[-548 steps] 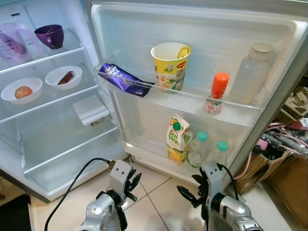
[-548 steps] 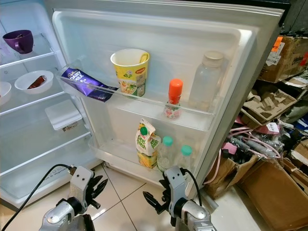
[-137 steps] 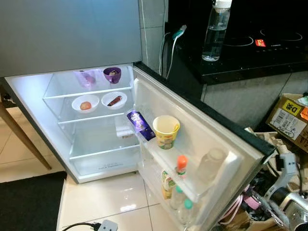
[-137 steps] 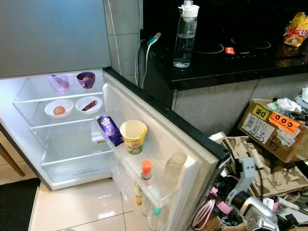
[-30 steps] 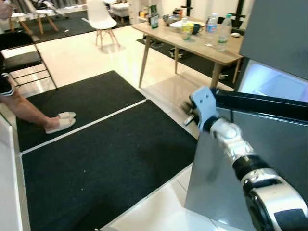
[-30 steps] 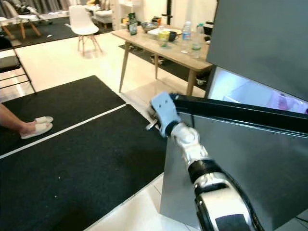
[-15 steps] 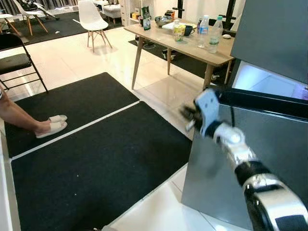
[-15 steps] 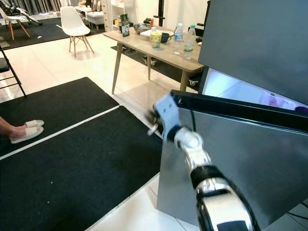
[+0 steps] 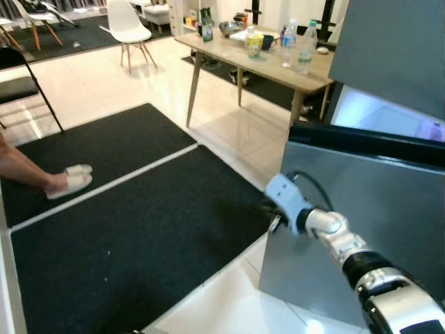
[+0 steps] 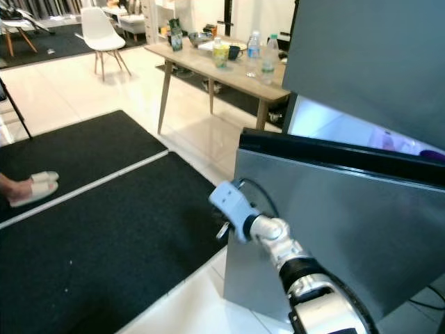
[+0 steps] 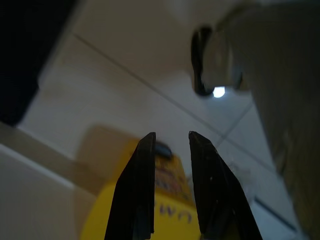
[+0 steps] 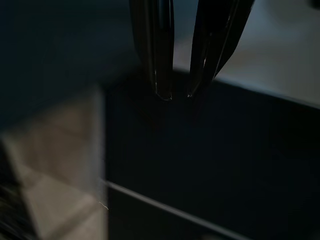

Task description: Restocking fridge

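The robot's right arm reaches across the lower middle of the head view, its right claw pressed at the outer edge of the grey fridge door, which stands partly ajar at the right of the frame with a strip of lit fridge interior showing above its dark top edge. In the right wrist view the right claw's two black fingers sit close together with only a thin slit between them, clamped on nothing, above a dark surface. The left claw appears in the left wrist view, its fingers a little apart and holding nothing, hanging over pale floor tiles with a blurred yellow object beneath. Black mats cover the floor across the lower left of the head view, split by a pale line. At the left edge a person's leg rests on a mat, wearing a white slipper. A wooden worktop in the upper middle carries bottles and cups. A white chair stands at the upper left, with a black folding chair nearer the left edge.
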Controlling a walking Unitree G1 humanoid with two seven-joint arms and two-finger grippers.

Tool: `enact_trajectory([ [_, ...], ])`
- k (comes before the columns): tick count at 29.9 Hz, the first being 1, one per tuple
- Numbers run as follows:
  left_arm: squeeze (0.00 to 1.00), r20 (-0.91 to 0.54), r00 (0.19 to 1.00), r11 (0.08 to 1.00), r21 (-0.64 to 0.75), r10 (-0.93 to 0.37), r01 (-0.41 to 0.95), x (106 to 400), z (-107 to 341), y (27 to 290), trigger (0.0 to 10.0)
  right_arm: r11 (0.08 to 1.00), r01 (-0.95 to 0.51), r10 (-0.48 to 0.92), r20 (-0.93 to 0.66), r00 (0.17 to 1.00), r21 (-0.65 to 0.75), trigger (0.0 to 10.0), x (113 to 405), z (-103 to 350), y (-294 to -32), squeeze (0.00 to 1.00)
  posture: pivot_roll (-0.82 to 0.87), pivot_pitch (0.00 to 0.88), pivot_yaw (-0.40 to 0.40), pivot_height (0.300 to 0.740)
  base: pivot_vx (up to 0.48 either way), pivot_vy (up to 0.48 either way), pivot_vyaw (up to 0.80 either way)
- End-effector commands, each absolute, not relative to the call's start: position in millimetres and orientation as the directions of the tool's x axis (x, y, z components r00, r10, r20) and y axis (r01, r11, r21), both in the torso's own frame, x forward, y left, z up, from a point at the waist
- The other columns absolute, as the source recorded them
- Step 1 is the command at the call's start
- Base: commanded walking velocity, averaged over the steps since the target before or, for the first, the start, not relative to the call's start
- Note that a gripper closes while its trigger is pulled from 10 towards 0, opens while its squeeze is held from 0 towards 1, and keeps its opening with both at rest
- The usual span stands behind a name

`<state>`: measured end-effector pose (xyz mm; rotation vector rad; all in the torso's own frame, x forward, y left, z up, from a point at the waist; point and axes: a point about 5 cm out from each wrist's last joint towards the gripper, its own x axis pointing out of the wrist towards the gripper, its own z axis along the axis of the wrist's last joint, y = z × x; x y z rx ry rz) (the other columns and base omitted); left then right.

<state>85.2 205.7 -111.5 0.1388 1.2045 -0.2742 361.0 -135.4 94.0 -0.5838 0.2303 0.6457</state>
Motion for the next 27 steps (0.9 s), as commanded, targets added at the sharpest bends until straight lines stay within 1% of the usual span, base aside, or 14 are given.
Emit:
enact_trajectory([
  [1, 0.00, -0.948, 0.278, 0.949, -0.063, -0.153, 0.308, 68, -115, 205, 10.0, 0.657, -0.569, 0.413, -0.395, 0.821, -0.495, 10.0, 364, 94, -146, 0.00, 0.00, 0.161, -0.045, 0.740, 0.000, 0.000, 0.00],
  [3, 0.00, -0.955, 0.258, 0.947, -0.062, -0.148, 0.315, 58, -115, 209, 10.0, 0.671, -0.531, 0.371, -0.385, 0.845, -0.518, 10.0, 366, 96, -153, 0.00, 0.01, 0.185, -0.045, 0.740, 0.000, 0.000, 0.00],
  [4, 0.00, -0.957, 0.249, 0.945, -0.062, -0.147, 0.321, 52, -115, 212, 10.0, 0.684, -0.504, 0.343, -0.376, 0.861, -0.527, 10.0, 368, 98, -157, 0.00, 0.02, 0.223, -0.046, 0.740, 0.000, 0.000, 0.00],
  [5, 0.00, -0.958, 0.246, 0.944, -0.062, -0.147, 0.323, 49, -115, 214, 10.0, 0.689, -0.493, 0.333, -0.373, 0.866, -0.532, 10.0, 369, 99, -159, 0.00, 0.02, 0.231, -0.046, 0.740, 0.000, 0.000, 0.00],
  [6, 0.00, -0.958, 0.246, 0.943, -0.059, -0.145, 0.327, 49, -115, 216, 10.0, 0.681, -0.502, 0.342, -0.375, 0.862, -0.532, 10.0, 370, 100, -158, 0.00, 0.02, 0.248, -0.047, 0.740, 0.000, 0.000, 0.00],
  [11, 0.00, -0.958, 0.247, 0.942, -0.055, -0.143, 0.332, 49, -114, 218, 10.0, 0.671, -0.514, 0.353, -0.380, 0.855, -0.534, 10.0, 370, 101, -157, 0.00, 0.02, 0.248, -0.047, 0.740, 0.000, 0.000, 0.00],
  [12, 0.00, -0.955, 0.258, 0.939, -0.052, -0.146, 0.339, 53, -113, 220, 10.0, 0.659, -0.521, 0.363, -0.378, 0.852, -0.542, 10.0, 372, 104, -155, 0.00, 0.03, 0.289, -0.051, 0.740, 0.000, 0.000, 0.00],
  [14, 0.00, -0.939, 0.302, 0.932, -0.046, -0.163, 0.359, 69, -110, 218, 10.0, 0.639, -0.508, 0.372, -0.346, 0.861, -0.577, 10.0, 379, 118, -151, 0.00, 0.03, 0.307, -0.055, 0.740, 0.000, 0.000, 0.00],
  [15, 0.00, -0.939, 0.302, 0.932, -0.046, -0.163, 0.359, 69, -110, 218, 10.0, 0.639, -0.508, 0.372, -0.346, 0.861, -0.577, 10.0, 379, 118, -151, 0.00, 0.03, 0.307, -0.055, 0.740, 0.000, 0.000, 0.00],
  [18, 0.00, -0.916, 0.351, 0.924, -0.049, -0.193, 0.380, 86, -107, 212, 10.0, 0.616, -0.469, 0.376, -0.287, 0.881, -0.633, 10.0, 392, 146, -146, 0.00, 0.04, 0.315, -0.059, 0.740, 0.000, 0.000, 0.00],
  [23, 0.00, -0.916, 0.348, 0.920, -0.056, -0.202, 0.387, 82, -108, 209, 10.0, 0.617, -0.402, 0.369, -0.203, 0.907, -0.677, 10.0, 405, 178, -139, 0.00, 0.05, 0.319, -0.064, 0.740, 0.000, 0.000, 0.00],
  [24, 0.00, -0.919, 0.339, 0.920, -0.058, -0.201, 0.388, 77, -109, 209, 10.0, 0.624, -0.359, 0.353, -0.159, 0.922, -0.694, 10.0, 409, 192, -139, 0.00, 0.05, 0.319, -0.064, 0.740, 0.000, 0.000, 0.00],
  [25, 0.00, -0.919, 0.339, 0.920, -0.058, -0.201, 0.388, 77, -109, 209, 10.0, 0.624, -0.359, 0.353, -0.159, 0.922, -0.694, 10.0, 409, 192, -139, 0.00, 0.05, 0.319, -0.064, 0.740, 0.000, 0.000, 0.00],
  [27, 0.00, -0.925, 0.325, 0.921, -0.063, -0.199, 0.385, 70, -110, 210, 10.0, 0.659, -0.246, 0.298, -0.054, 0.953, -0.711, 10.0, 417, 219, -141, 0.00, 0.06, 0.318, -0.066, 0.740, 0.000, 0.000, 0.00],
])
